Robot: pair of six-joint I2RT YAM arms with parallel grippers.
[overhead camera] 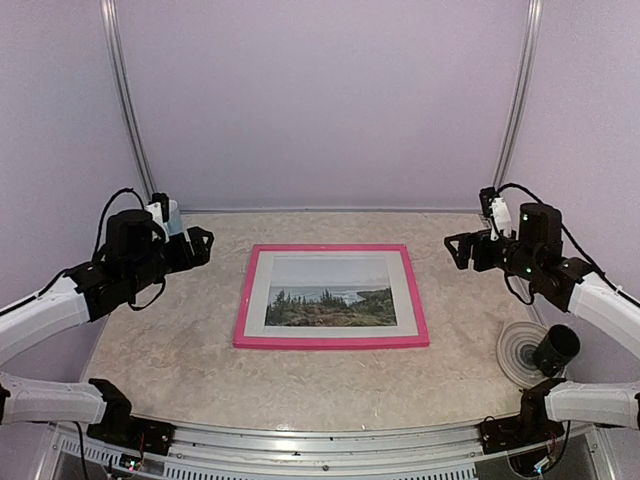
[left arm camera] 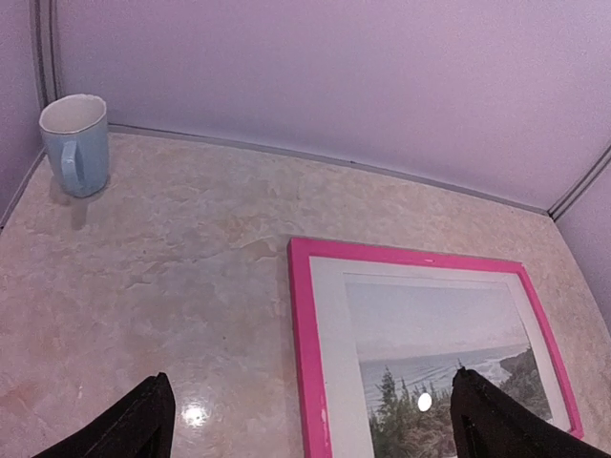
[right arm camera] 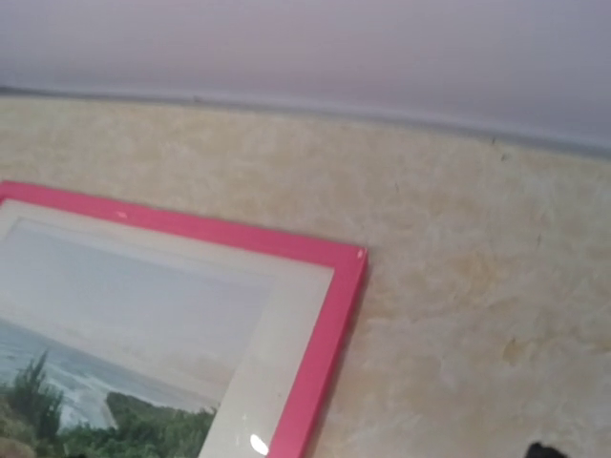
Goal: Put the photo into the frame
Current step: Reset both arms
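My left tool (overhead camera: 205, 247) hangs released, its two dark fingers (left arm camera: 143, 425) spread wide with nothing between them, and my right tool (overhead camera: 452, 252) hangs equally slack and empty on the other side. Both are raised off the worktop (overhead camera: 170, 340), pointing inward at each other. Below and between them lies the frame (overhead camera: 335, 342), flat with its bright pink face up, about as far from one tool as from the other and touched by neither. From my left tool its far left corner sits just ahead; from my right tool its far right corner lies ahead and to the left. Inside the pink rails is a white mat (overhead camera: 408, 290), and the photo (overhead camera: 330, 297), with dark trees, water and pale sky, shows in the mat's opening. Beyond my left tool, off to its left at the back corner, stands a pale blue mug (left arm camera: 76, 143), upright and well apart from the frame. Under my right arm a pale round disc (overhead camera: 518, 352) lies near the edge. The worktop is beige, marbled and slightly glossy. Plain lilac walls (overhead camera: 320, 100) close it in, with metal rails (overhead camera: 128, 110) running up the corners.
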